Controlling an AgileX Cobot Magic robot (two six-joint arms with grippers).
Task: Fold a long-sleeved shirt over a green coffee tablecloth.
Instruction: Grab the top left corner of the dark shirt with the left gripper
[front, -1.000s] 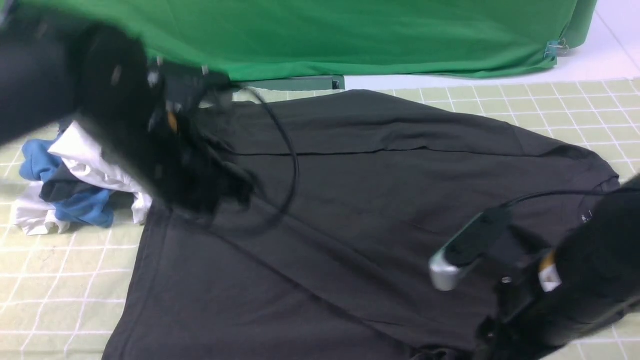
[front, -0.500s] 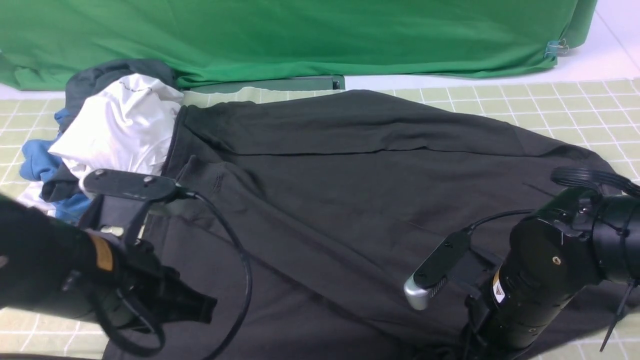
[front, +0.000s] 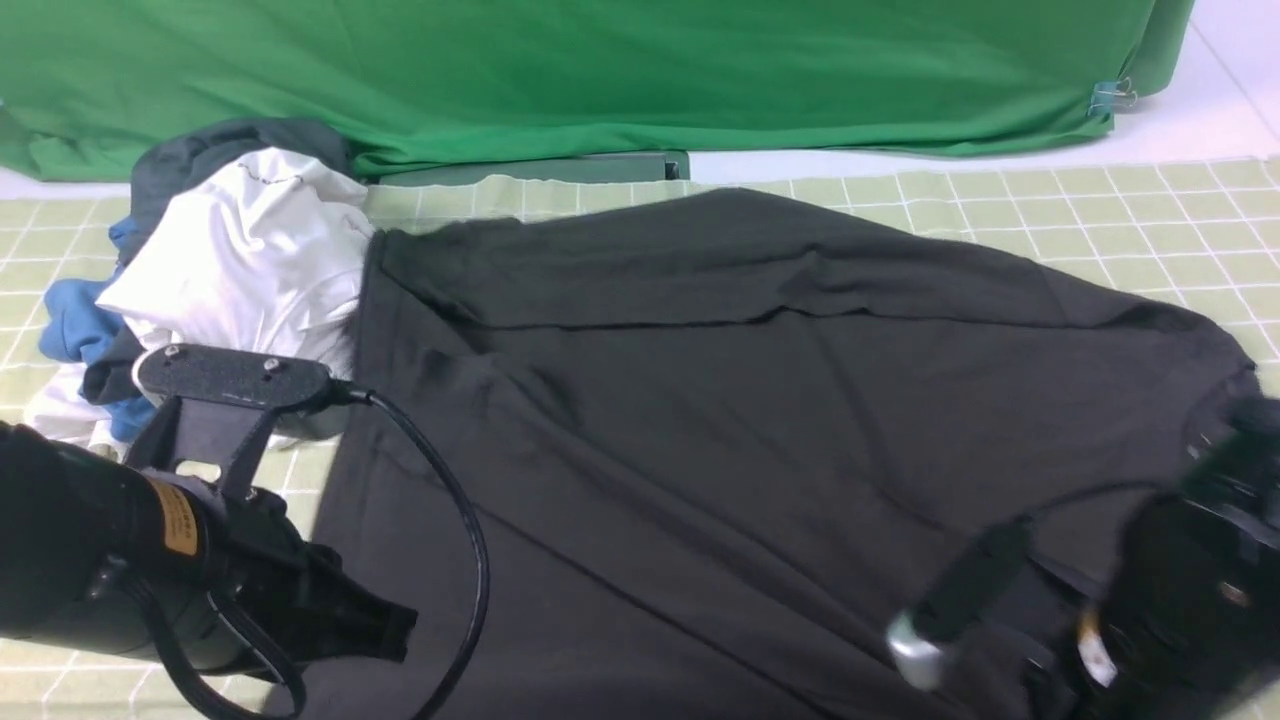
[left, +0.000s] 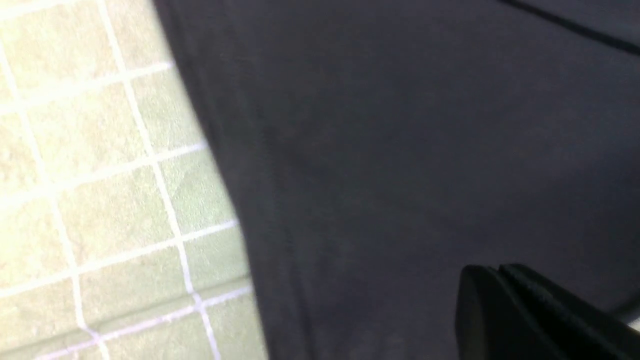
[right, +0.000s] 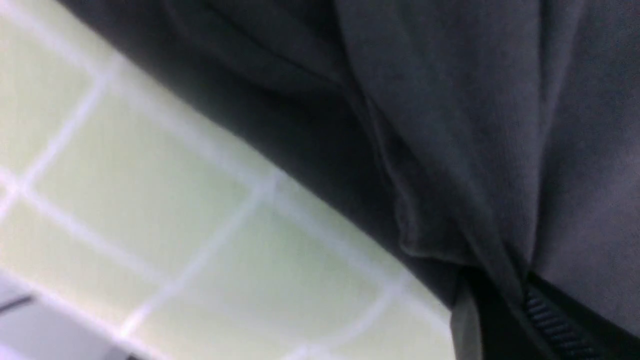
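Pinching a bunched edge of the long-sleeved shirt, the right gripper is clamped shut; the left gripper is closed just above the shirt, apparently empty. Pulling one-sided could drag the shirt askew over the green coffee tablecloth beneath.

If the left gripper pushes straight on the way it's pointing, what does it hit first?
The black shirt: the left gripper, shut, points at its cloth near the shirt's edge. How close the tips are, I cannot tell.
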